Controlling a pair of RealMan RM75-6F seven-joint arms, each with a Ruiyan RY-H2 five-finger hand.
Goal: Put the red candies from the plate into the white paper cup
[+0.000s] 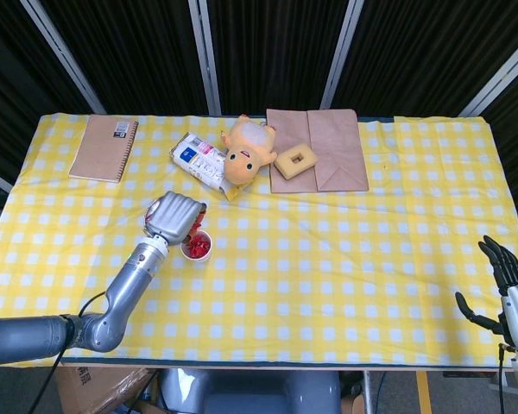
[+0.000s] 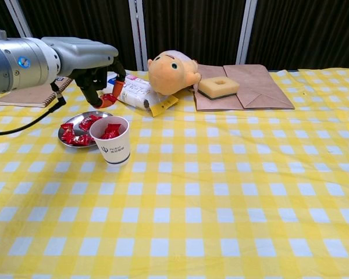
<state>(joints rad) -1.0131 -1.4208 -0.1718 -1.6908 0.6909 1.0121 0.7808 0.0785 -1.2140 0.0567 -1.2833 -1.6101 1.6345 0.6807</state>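
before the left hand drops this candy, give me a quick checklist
1. Candy held in left hand: ok, pinched in the fingertips.
2. Hand lifted off the plate: ok.
3. Candy over the cup mouth: not ok in the chest view, it hangs above and slightly beyond the cup.
4. Cup upright: ok.
5. Room in the cup: cannot tell, candies already reach near the rim.
6. Right hand out of the way: ok, at the right table edge.
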